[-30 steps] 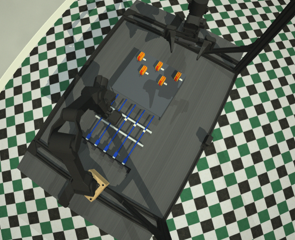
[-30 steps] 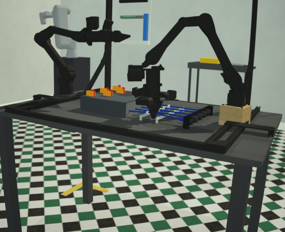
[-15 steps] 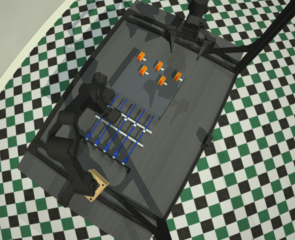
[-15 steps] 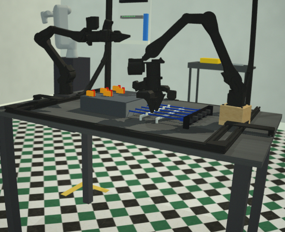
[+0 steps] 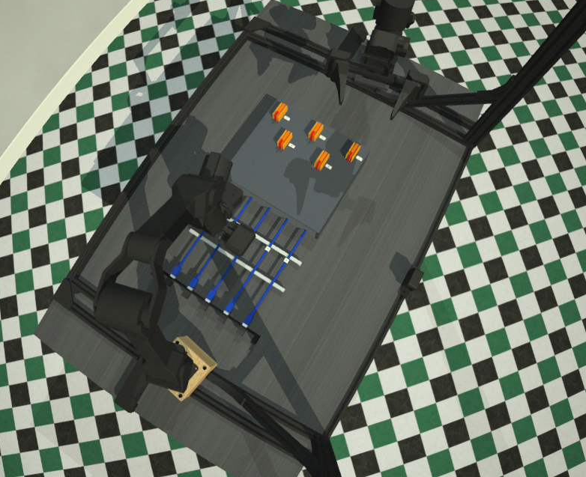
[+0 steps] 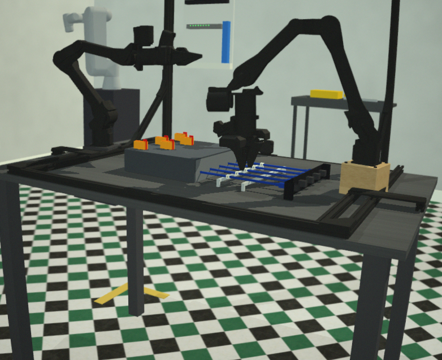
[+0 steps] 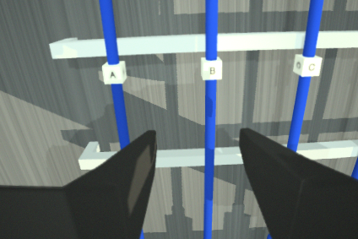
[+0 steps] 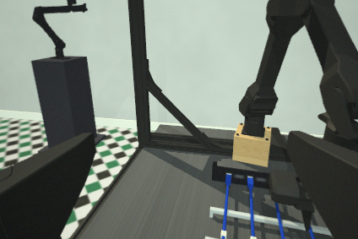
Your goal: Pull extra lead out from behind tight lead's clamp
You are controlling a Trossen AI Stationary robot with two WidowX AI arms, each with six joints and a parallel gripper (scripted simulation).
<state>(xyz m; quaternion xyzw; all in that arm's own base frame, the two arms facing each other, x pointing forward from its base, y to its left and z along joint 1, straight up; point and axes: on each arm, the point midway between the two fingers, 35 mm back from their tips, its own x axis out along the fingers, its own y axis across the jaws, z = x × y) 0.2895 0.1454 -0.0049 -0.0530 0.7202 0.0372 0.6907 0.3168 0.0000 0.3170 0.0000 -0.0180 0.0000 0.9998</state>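
Observation:
Five blue leads run from a grey block across two white rails to a black socket bar. In the left wrist view I see lead A, lead B and lead C, each with a white letter tag. My left gripper is open low over the leads, and lead B runs between its fingers without touching them. It also shows in the overhead view. Five orange handles sit on the block. My right gripper is open and empty, high above the table's far end.
The left arm stands on a wooden base behind the socket bar. A black frame rail runs round the table edge, with an upright post at the corner. A small black block sits at the table's right edge.

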